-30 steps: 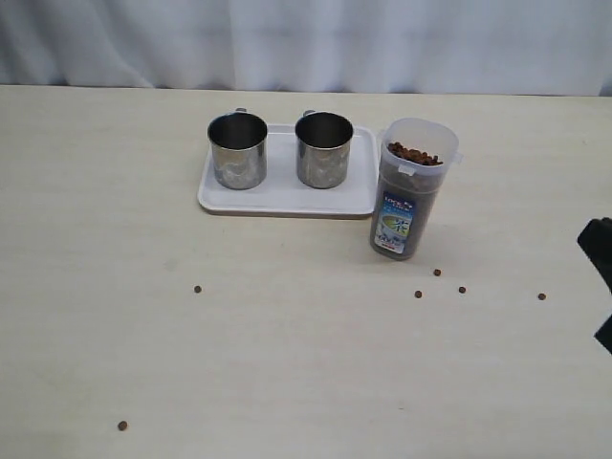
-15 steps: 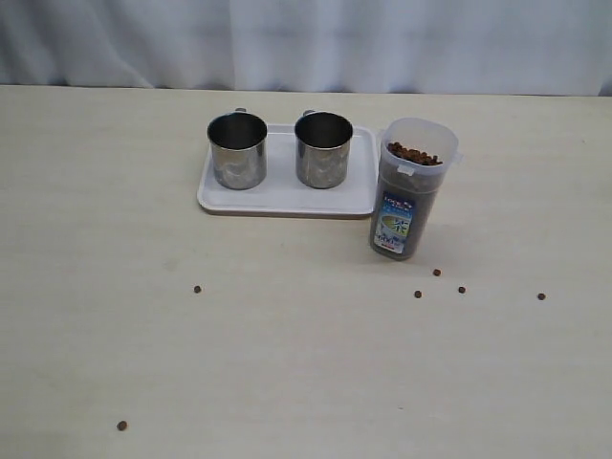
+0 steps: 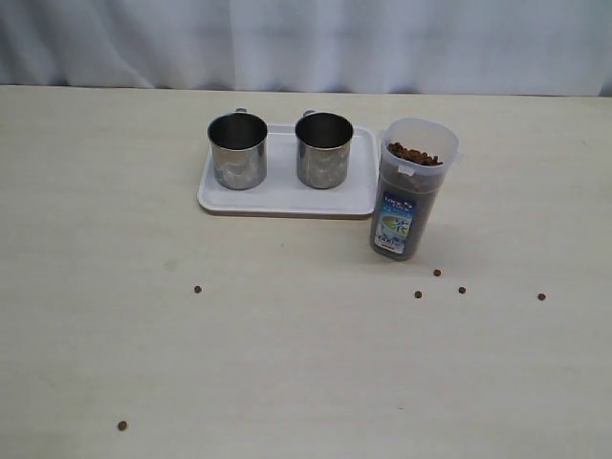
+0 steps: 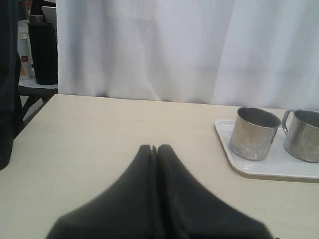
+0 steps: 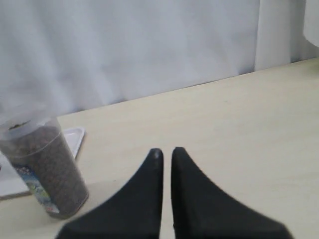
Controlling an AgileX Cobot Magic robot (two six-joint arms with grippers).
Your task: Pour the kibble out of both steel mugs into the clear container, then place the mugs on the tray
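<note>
1. Nearest the exterior camera, stray kibble (image 3: 122, 425) lies scattered on the pale table (image 3: 306, 373): one pellet at the near left, one farther in, and four near the foot of the clear container. Only this view shows them.
2. Wrist views alone show the grippers. The left gripper (image 4: 154, 148) has its dark jaws pressed together on nothing. The right gripper (image 5: 164, 152) is closed to a hairline slit and is likewise empty.
3. Clear container (image 3: 409, 191): upright on the table just beside the tray's right end, with a blue-and-white label low on its front. Brown kibble (image 3: 414, 153) fills it almost to the rim, and the right wrist view shows that fill through the translucent wall.
4. White tray (image 3: 287, 201): carries the left steel mug (image 3: 237, 151) and the right steel mug (image 3: 324, 149), both upright, side by side, not touching. A loop handle shows clearly only in the left wrist view.
5. Farthest back hangs a white curtain (image 3: 306, 43). The left wrist view adds a black cylinder (image 4: 42, 52) beyond the table's edge.
</note>
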